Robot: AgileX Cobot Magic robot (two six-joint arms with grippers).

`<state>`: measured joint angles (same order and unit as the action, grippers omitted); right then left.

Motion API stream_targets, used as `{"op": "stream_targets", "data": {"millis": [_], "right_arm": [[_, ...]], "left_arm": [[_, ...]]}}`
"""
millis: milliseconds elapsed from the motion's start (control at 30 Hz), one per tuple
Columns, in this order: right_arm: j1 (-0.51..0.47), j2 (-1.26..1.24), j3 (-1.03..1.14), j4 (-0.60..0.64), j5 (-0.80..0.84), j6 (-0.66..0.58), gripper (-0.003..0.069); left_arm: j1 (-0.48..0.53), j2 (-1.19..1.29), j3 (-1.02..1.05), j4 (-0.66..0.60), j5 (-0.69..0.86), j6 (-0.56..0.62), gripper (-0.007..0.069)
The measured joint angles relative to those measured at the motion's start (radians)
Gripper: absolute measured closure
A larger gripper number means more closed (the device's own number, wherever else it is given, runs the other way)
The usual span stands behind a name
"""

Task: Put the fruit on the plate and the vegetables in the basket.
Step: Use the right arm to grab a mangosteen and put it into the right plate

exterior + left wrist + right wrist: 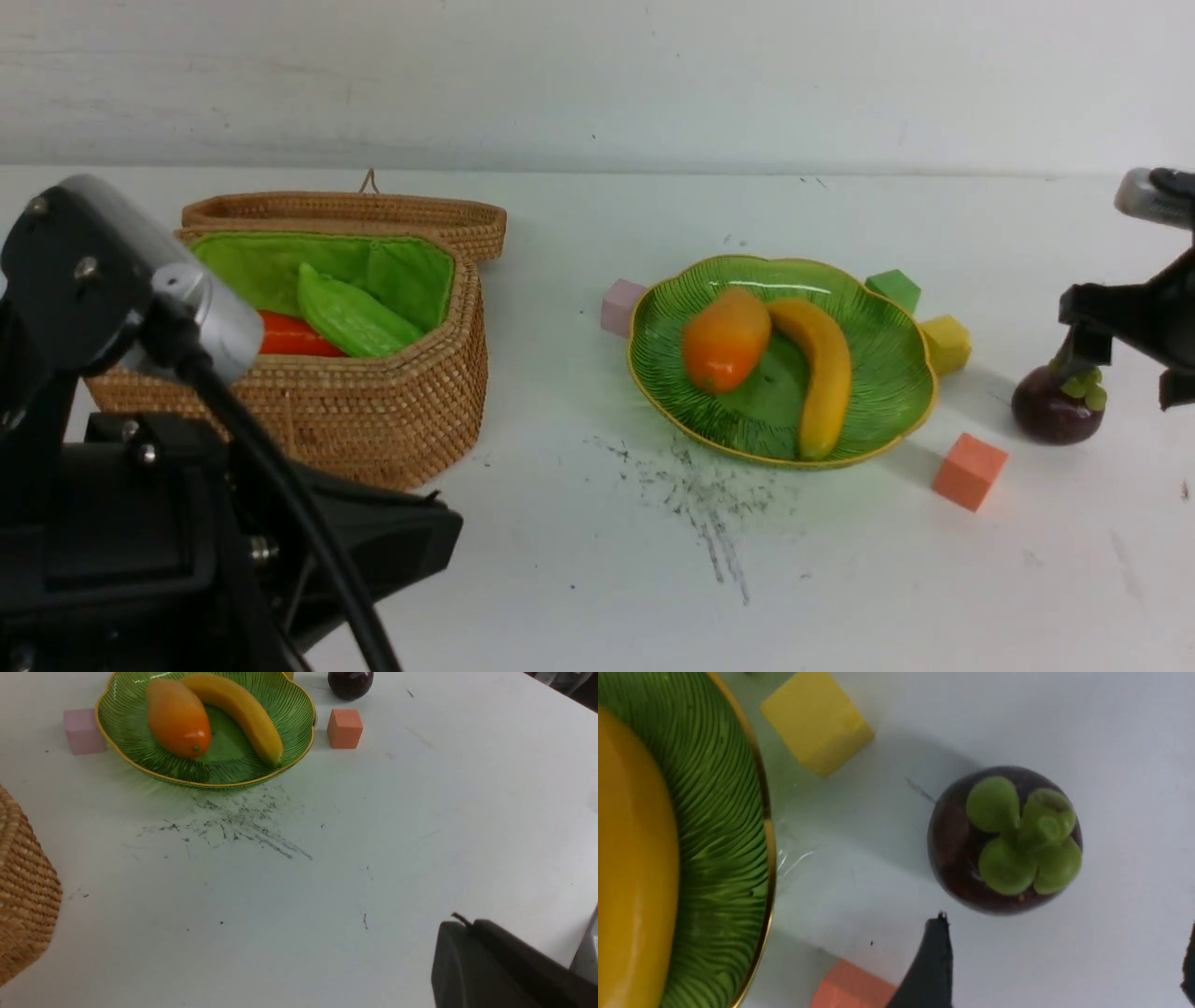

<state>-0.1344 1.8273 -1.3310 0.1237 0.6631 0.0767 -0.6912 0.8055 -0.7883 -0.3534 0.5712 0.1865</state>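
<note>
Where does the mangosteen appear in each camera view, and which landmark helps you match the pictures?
Front view: the mangosteen stands on the table at far right, right of the plate.
Left wrist view: the mangosteen is beyond the orange cube, cut by the frame edge.
Right wrist view: the mangosteen is seen from above, near the yellow cube.
Shared landmark: the orange cube, close to it in all three.

No legible text, label, brand, number or sign on any object in any view
</note>
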Motion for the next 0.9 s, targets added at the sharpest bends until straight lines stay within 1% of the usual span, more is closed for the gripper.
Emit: {"op": "stream_targets", "data": {"millis": [200, 433, 567, 633, 667, 700, 767, 833, 900], "right_arm": [[0.0, 0.115, 0.0, -0.003, -0.102, 0.0, 0.0027], [0.0, 0.174, 0.0, -0.003, -0.119, -0.023, 0.0086], [0.0, 0.175, 0.0, -0.003, -0.118, -0.037, 0.0095], [0.0, 0.175, -0.012, 0.004, -0.058, -0.04, 0.0096], [0.0, 0.173, -0.024, 0.018, -0.003, -0.04, 0.0095], [0.0, 0.172, -0.025, 0.02, -0.003, -0.04, 0.0095], [0.0, 0.151, -0.038, 0.043, 0.078, -0.04, 0.009], [0.0, 0.111, -0.049, 0.062, 0.117, -0.04, 0.0085], [0.0, 0.078, -0.054, 0.073, 0.122, -0.04, 0.0074]], "left_arm": [[0.0, 0.0, 0.0, -0.003, 0.025, 0.0, 0.0638], [0.0, 0.0, 0.0, -0.007, 0.03, 0.0, 0.0638], [0.0, 0.0, 0.0, -0.008, 0.037, 0.0, 0.0638], [0.0, 0.0, 0.0, -0.008, 0.042, 0.0, 0.0637], [0.0, 0.0, 0.0, -0.008, 0.048, 0.0, 0.0637], [0.0, 0.0, 0.0, -0.008, 0.048, 0.0, 0.0637], [0.0, 0.0, 0.0, -0.008, 0.056, 0.0, 0.0637], [0.0, 0.0, 0.0, -0.008, 0.059, 0.0, 0.0636], [0.0, 0.0, 0.0, -0.008, 0.062, 0.0, 0.0636]]}}
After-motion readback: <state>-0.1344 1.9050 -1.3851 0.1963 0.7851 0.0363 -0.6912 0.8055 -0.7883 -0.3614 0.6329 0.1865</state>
